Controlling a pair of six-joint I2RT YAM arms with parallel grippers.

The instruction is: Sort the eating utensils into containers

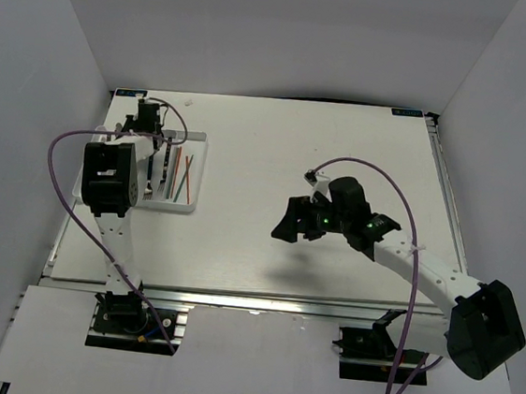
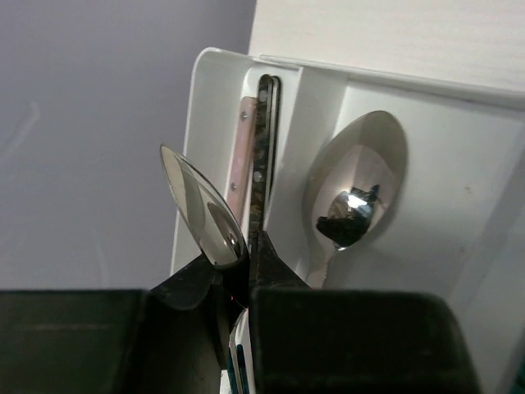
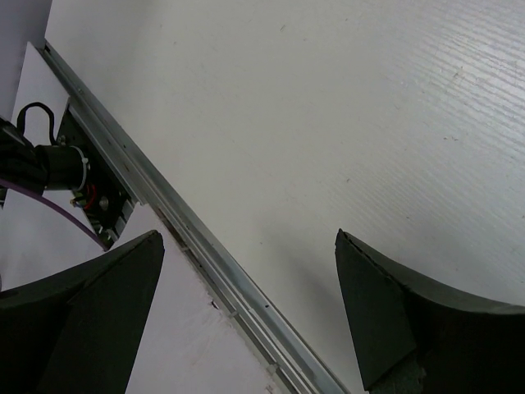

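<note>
The white divided tray [image 1: 198, 143] lies at the table's left. My left gripper [image 1: 147, 117] hangs over its far end, shut on a silver spoon [image 2: 201, 209] whose bowl sticks up tilted above the tray's left compartments [image 2: 215, 90]. Below it lie a pink handle [image 2: 242, 139] and a dark handle [image 2: 264, 139] in a narrow slot. Another silver spoon [image 2: 357, 185] lies in the wider compartment to the right. Red and green chopsticks [image 1: 183, 172] lie in the tray's right compartments. My right gripper [image 1: 303, 222] is open and empty, above bare table near the middle.
White walls enclose the table on the left, back and right. A metal rail [image 3: 189, 238] runs along the table's near edge, with the arm bases on the near side of it. A purple cable [image 1: 66, 186] loops off the left arm, and another [image 1: 387, 177] off the right arm.
</note>
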